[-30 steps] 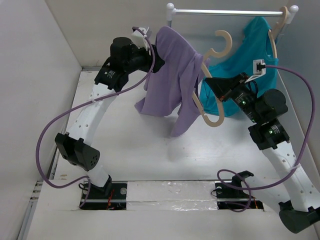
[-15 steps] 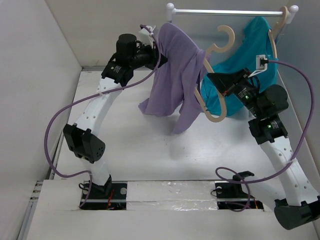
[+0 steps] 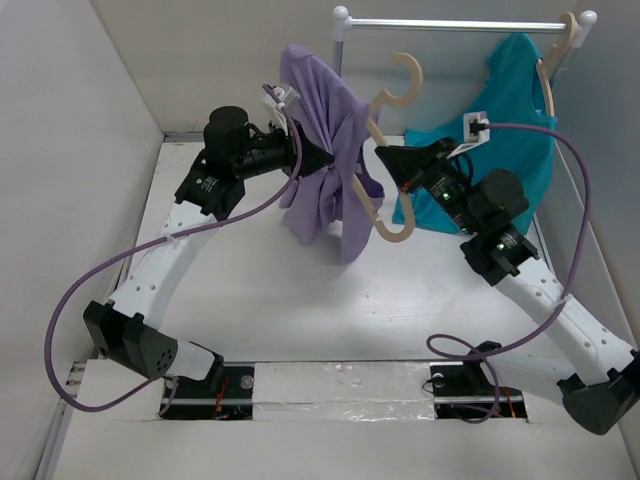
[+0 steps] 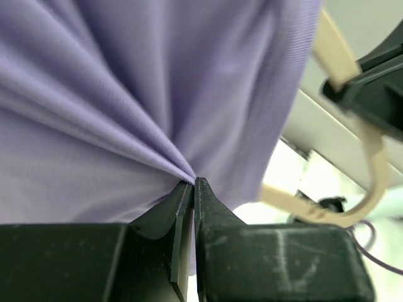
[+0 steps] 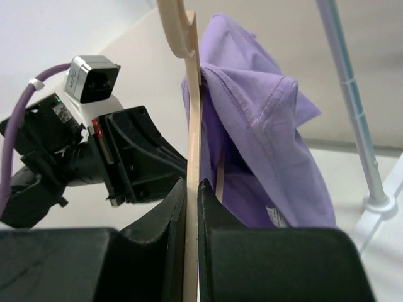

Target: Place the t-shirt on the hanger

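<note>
Left pincer closed on a gathered pleat of the lavender t-shirt, which hangs in the air above the counter. Right pincer clamped on one thin arm of the wooden hanger, at 3 o'clock of the shirt. The shirt drapes over the hanger's upper arm; that arm appears to enter the neck opening, though folds obscure this. A teal t-shirt hangs from the rail at 1 o'clock.
</note>
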### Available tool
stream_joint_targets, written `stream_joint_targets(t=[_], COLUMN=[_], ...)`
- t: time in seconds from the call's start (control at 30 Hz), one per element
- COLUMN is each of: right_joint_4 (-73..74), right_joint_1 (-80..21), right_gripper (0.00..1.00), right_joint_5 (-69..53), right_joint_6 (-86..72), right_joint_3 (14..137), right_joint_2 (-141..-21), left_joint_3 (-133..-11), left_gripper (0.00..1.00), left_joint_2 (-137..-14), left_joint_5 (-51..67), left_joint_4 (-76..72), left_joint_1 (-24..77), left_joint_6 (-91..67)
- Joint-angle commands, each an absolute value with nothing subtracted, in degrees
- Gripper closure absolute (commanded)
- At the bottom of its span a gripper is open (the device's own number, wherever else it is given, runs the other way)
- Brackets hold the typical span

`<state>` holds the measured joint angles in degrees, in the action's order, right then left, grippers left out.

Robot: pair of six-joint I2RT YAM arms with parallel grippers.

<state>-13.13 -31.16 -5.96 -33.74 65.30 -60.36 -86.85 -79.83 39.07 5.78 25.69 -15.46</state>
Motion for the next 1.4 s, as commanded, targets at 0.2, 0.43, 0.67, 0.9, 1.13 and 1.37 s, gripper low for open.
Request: stream_joint_targets(t=[0.2, 0.43, 0.67, 0.9, 1.13, 1.37], right_joint_4=[-41.1, -49.2, -46.2, -40.5, -31.1, -23.5], right_joint_1=[-48.5, -50.4, -47.8, -47.8, -47.8, -46.7], right_gripper=[1.00, 1.00, 1.00, 1.00, 1.00, 1.00], right_joint_5=[29.9, 33.9, 28.4, 26.5, 24.6, 23.1], right_joint_6=[-10.1, -1.2, -3.5, -8.1, -10.5, -13.8], right_joint_3=[69.6, 69.6, 71.9, 71.9, 70.8, 71.2], right_joint_2=[-63.0, -61.1, -60.6, -60.1, -57.2, -53.9], left_joint_3=[-84.1, -89.1, -94.6, -109.4, -131.5, -135.4], left_gripper=[1.00, 1.00, 1.00, 0.38, 0.42, 0.31], left_joint_2=[-75.9, -75.2, -75.1, -76.5, -86.9, -95.2], left_joint_5=[49.9, 45.4, 40.8, 26.0, 13.8, -3.8], left_joint_4=[17.9, 26.6, 28.6, 24.9, 26.4, 25.8], left_joint_1=[29.0, 32.0, 32.7, 32.7, 42.6, 48.5], left_joint_6=[-11.7, -6.7, -7.4, -10.6, -10.1, -2.1])
